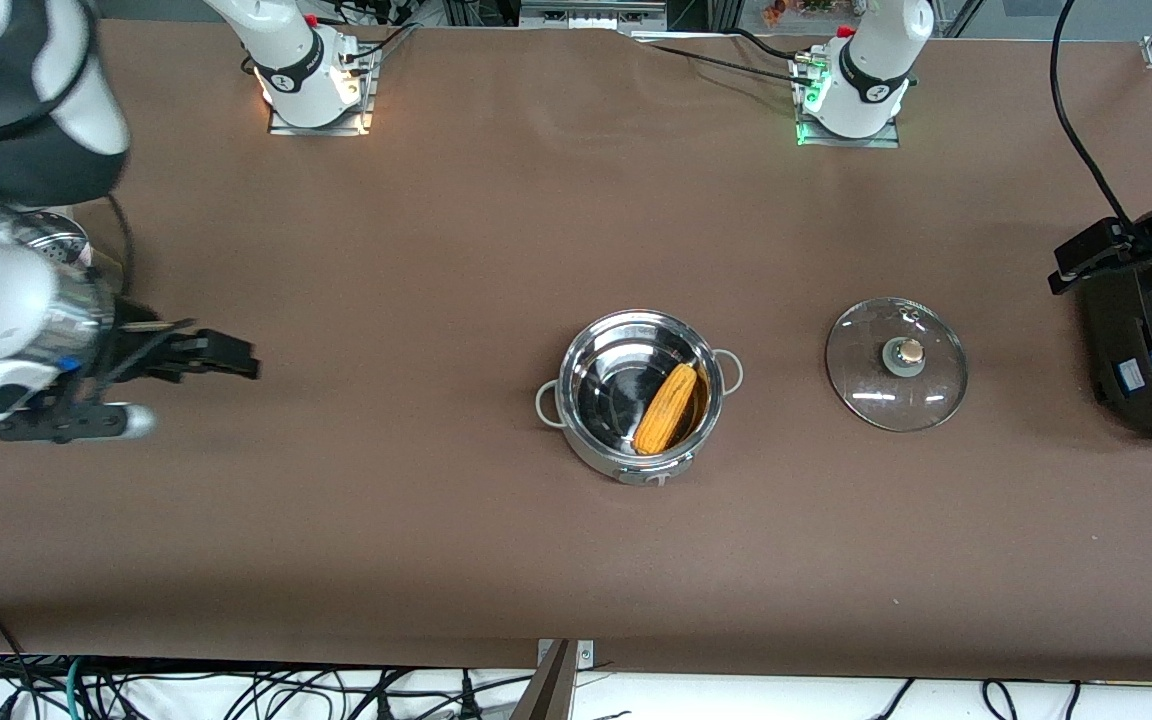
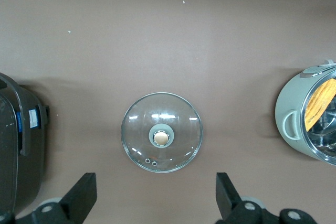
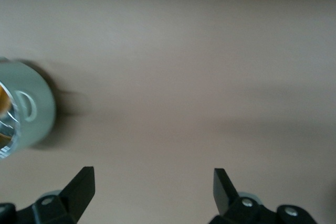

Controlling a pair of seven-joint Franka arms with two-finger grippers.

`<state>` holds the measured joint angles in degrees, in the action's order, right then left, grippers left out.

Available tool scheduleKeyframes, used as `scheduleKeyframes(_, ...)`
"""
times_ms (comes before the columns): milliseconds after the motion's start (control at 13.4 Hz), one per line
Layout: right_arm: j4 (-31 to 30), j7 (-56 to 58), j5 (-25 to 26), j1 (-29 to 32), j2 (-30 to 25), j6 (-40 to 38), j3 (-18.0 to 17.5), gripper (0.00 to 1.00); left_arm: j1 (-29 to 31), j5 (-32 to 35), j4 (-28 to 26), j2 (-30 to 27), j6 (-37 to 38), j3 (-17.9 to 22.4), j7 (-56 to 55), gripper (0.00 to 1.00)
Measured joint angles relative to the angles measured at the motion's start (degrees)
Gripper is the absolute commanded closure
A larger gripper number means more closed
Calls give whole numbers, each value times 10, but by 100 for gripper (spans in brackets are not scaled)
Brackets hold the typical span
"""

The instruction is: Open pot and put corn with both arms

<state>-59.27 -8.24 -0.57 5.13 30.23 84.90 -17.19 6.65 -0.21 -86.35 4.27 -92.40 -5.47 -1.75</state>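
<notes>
I am holding my right gripper [image 1: 226, 357] with fingers spread over bare table [image 1: 436, 250]. The corn [image 1: 666, 407] is lying inside the pot [image 1: 636, 395], and the lid [image 1: 896, 363] is resting beside it. My left gripper [image 2: 155, 200], also spread, is hanging above the lid; I should keep both clear.

We see a brown counter [image 1: 496, 250] running the full width of the front view. At the left arm's end of it sits a large black rice cooker [image 1: 1151, 350], partly cut off by the frame edge, with a small blue-and-white label [image 1: 1130, 373] on its side; the left wrist view catches the same cooker [image 2: 18, 145]. At the right arm's end, a perforated steel steamer basket [image 1: 51, 240] peeks out, mostly hidden. Black cables [image 1: 1076, 110] trail across and past the counter's edges.
</notes>
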Motion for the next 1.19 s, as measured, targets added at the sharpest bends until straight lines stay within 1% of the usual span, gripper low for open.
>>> scheduleKeyframes(149, 0, 21, 0, 32, -8, -18, 5, 0, -2, 0, 0, 0, 1, 1, 0, 0)
scheduleKeyframes(298, -1, 25, 0, 48, -31, -27, 34, 0, -2, 0, 0, 0, 1, 2, 0, 0)
scheduleKeyframes(447, -27, 26, 20, 51, -67, -28, 57, 0, -2, 0, 0, 0, 1, 2, 0, 0)
scheduleKeyframes(596, -85, 25, 43, 51, -110, -25, 70, 0, -2, 0, 0, 0, 2, 2, 0, 0)
scheduleKeyframes(819, -183, 26, 47, 51, -176, -21, 101, 0, -2, 0, -2, 0, 2, 3, 0, 0)
scheduleKeyframes(968, -233, 30, 47, 49, -226, -22, 105, 0, -1, 0, -4, 0, 3, 4, -1, 0)
scheduleKeyframes(1191, -304, 31, 46, 21, -301, -24, 104, 0, -1, 0, -5, 0, 5, 7, -1, 0)
